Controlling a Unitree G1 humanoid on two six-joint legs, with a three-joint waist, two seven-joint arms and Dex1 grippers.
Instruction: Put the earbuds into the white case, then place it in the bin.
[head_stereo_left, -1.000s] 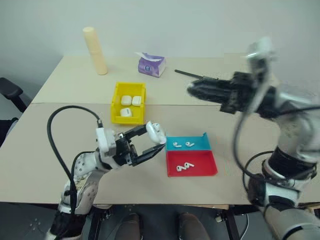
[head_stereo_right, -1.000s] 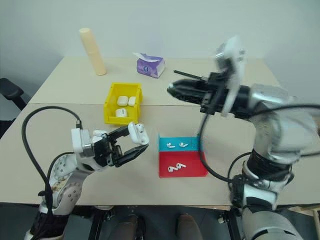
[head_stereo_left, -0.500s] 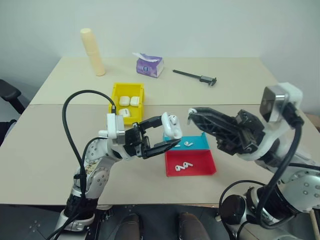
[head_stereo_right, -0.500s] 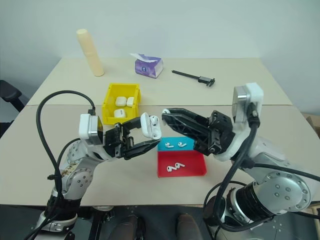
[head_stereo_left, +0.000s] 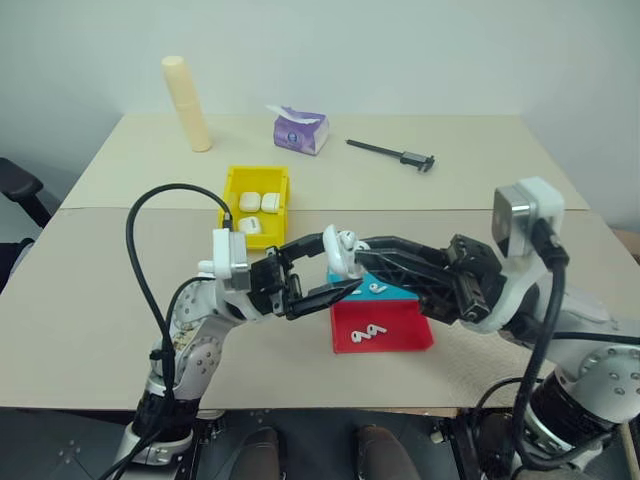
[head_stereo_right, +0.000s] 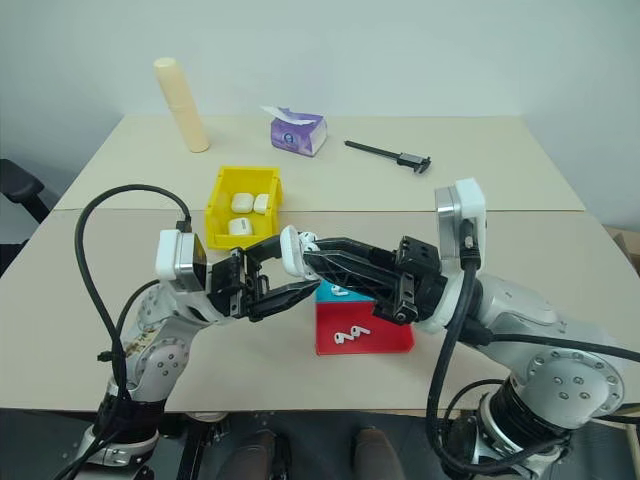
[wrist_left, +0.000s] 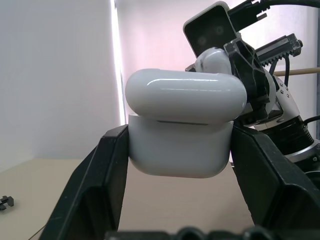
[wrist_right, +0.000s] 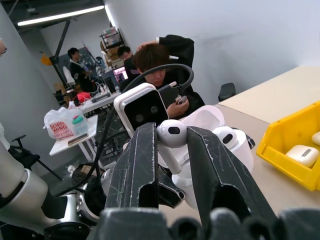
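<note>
Above the beige table (head_stereo_left: 90, 300), the left fingers (wrist_left: 107, 185) pinch a glossy white rounded plastic case (wrist_left: 182, 127); the right fingers (wrist_right: 145, 165) pinch a tiny white earbud (wrist_right: 171, 134) beside it.

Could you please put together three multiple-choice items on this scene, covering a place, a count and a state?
1. Where is the white case?
A. In the left gripper, above the table
B. In the bin
C. Beside the tissue pack

2. How many white cases lie in the bin?
A. None
B. Three
C. Six

3. What is the right gripper doing?
A. Hanging open with nothing in it
B. Gripping the caliper
C. Pinching an earbud next to the opened case

Answers:
1 A, its fingers clamp the case's sides.
2 B, three white cases sit inside the yellow walls.
3 C, the right wrist view shows the earbud between its fingers.
</note>
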